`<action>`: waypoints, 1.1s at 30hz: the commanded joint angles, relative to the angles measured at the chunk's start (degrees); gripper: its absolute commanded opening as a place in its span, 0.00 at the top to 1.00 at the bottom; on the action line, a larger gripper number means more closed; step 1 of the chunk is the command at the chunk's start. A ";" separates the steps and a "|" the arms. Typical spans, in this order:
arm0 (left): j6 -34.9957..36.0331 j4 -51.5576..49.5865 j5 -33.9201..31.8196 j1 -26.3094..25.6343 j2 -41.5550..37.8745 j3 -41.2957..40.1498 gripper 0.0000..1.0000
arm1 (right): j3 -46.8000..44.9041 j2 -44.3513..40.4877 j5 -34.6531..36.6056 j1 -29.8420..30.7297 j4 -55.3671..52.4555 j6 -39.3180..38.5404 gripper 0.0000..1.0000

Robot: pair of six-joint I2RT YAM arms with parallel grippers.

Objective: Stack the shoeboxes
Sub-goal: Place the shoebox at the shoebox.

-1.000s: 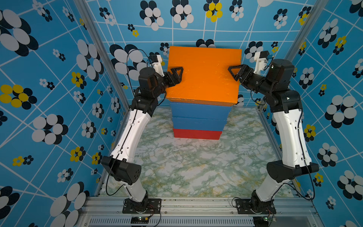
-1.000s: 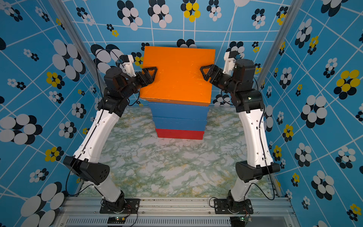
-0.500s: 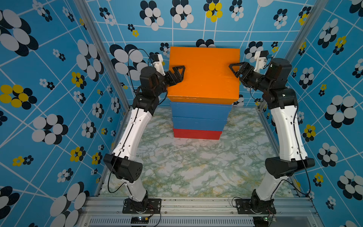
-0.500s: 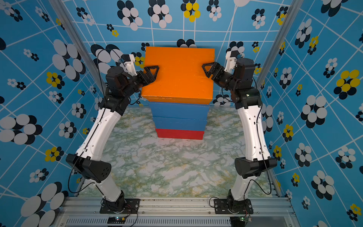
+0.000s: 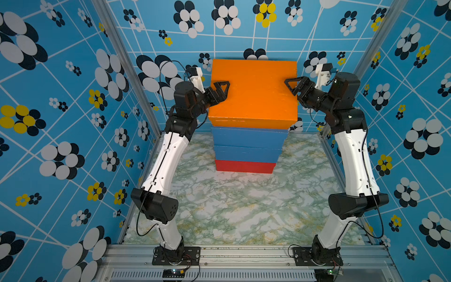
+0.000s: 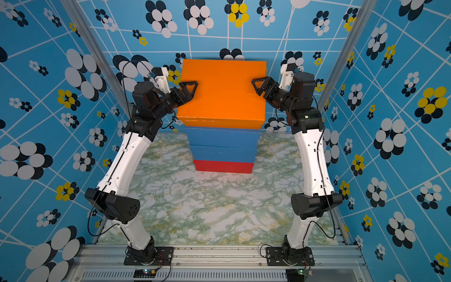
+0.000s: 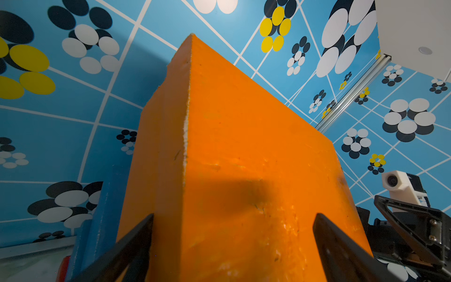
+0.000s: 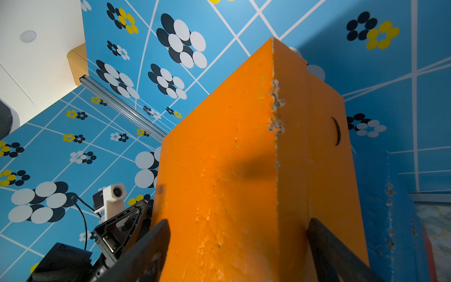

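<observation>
Stack stands at the back of the worktop (image 5: 231,210), near the rear wall. Order from the bottom: red shoebox (image 5: 244,166), lower blue shoebox (image 5: 246,154), upper blue shoebox (image 5: 247,137), orange shoebox (image 5: 253,97).

All are rectangular, lidded, matte-painted. Orange lid edges are chipped to pale card in both wrist views. A curved finger slot (image 8: 336,131) is in its end face.

Left gripper (image 5: 220,90): jaws spread wide, straddling the orange lid's left edge. Right gripper (image 5: 294,87): jaws apart, straddling the right edge.

Worktop is smooth green-veined marble print, running from the stack to the arm bases. Flower-patterned side walls (image 5: 73,122) lie close behind both wrists.
</observation>
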 commanded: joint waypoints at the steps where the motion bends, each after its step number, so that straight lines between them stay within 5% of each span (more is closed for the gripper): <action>1: -0.83 -0.35 7.05 -1.04 1.54 1.01 0.00 | -0.91 1.82 -8.05 1.56 -1.94 1.75 0.10; 33: -2.71 -3.00 9.84 2.85 8.55 7.22 0.00 | -0.91 4.97 -6.90 -0.96 -2.80 2.25 0.10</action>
